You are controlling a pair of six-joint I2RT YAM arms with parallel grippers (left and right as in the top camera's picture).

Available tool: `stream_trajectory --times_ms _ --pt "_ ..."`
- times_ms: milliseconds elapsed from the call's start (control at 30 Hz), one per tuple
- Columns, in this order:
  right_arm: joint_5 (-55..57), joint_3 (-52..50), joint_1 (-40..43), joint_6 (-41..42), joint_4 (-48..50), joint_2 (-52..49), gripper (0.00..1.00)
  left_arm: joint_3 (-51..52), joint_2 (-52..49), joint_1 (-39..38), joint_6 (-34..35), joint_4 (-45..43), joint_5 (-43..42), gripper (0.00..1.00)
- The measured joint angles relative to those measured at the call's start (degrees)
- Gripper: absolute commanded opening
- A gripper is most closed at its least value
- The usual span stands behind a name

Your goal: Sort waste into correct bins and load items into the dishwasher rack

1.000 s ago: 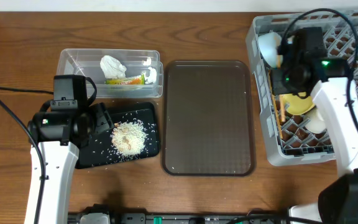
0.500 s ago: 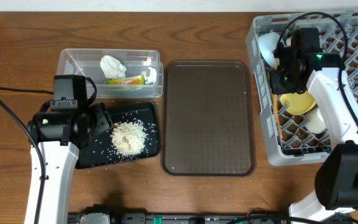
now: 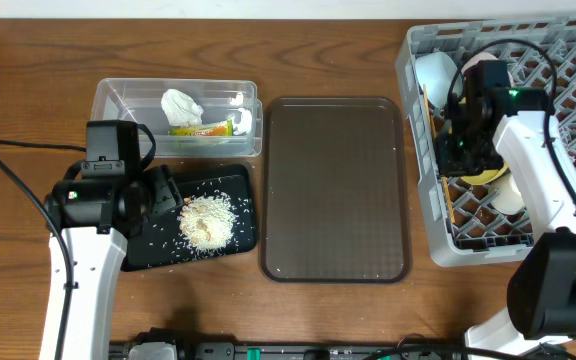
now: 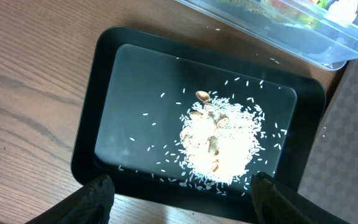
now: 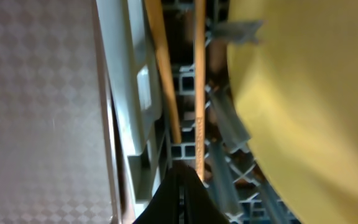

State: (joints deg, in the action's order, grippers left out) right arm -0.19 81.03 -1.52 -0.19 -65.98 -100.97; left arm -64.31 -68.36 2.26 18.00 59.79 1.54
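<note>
The grey dishwasher rack holds a pale bowl, the yellow plate, a white dish and the wooden chopsticks along its left wall. My right gripper is inside the rack. In the right wrist view it is shut and empty, its tip beside the chopsticks and left of the plate. My left gripper is open above the near edge of the black tray with the rice. The clear tub holds the tissue and wrapper.
The dark brown serving tray lies bare between the bins and the rack. The rack's grey left wall stands between my right gripper and that tray. The clear tub borders the black tray's far side.
My right gripper has moved toward the table's front along the rack's left side and lower into the rack. The left arm has not moved.
</note>
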Motion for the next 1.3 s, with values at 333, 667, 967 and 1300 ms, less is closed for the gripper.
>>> stream_trajectory --times_ms 333,667,967,1300 --pt "0.66 -5.7 -3.13 1.49 6.23 0.17 0.04 0.0 0.0 0.0 0.0 0.0 0.0 0.73" --pt "0.04 -6.43 -3.93 3.93 11.85 0.55 0.04 0.0 0.0 0.0 0.0 0.0 0.0 0.73" --pt "2.03 -6.36 -3.85 4.63 10.71 0.98 0.27 0.0 0.0 0.0 0.0 0.0 0.0 0.79" --pt "-1.03 -4.74 -3.45 3.19 14.45 11.89 0.5 0.0 -0.02 -2.27 -3.5 -6.54 -2.27 0.84"
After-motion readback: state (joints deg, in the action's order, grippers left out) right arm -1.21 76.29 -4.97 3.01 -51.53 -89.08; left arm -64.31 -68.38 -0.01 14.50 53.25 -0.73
